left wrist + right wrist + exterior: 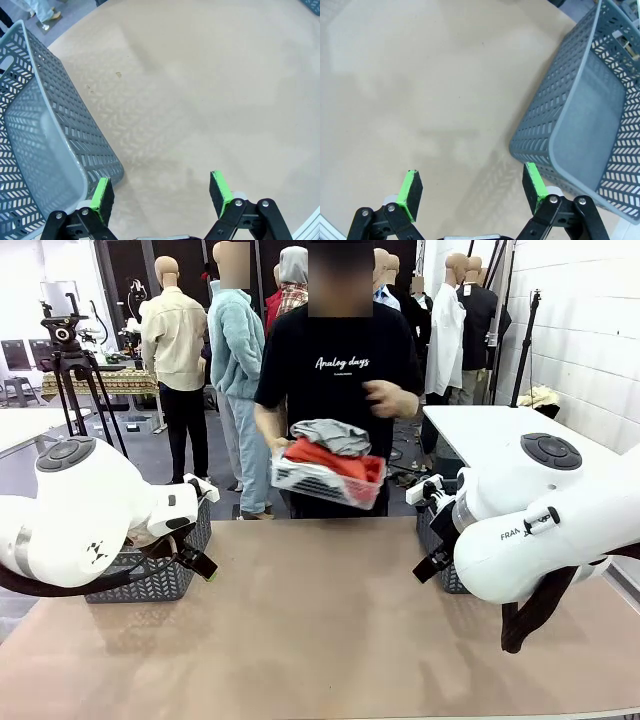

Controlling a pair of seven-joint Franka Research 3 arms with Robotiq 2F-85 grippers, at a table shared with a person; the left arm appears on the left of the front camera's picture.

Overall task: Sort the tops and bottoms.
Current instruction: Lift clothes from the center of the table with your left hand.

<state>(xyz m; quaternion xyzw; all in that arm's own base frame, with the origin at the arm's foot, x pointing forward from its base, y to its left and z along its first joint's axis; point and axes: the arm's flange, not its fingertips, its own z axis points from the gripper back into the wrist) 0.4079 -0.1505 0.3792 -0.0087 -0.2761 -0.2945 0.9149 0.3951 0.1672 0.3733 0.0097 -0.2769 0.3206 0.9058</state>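
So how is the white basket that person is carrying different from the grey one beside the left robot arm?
The white basket is held in the air by the person; the grey basket stands on the table. The white one is piled with a light grey garment and an orange one; what shows of the grey one's inside looks empty. Both have perforated walls.

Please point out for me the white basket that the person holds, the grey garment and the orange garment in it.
white basket [318,481], front view, on its slatted front wall.
light grey garment [335,434], front view, on its top fold.
orange garment [338,460], front view, on the cloth below the grey one.
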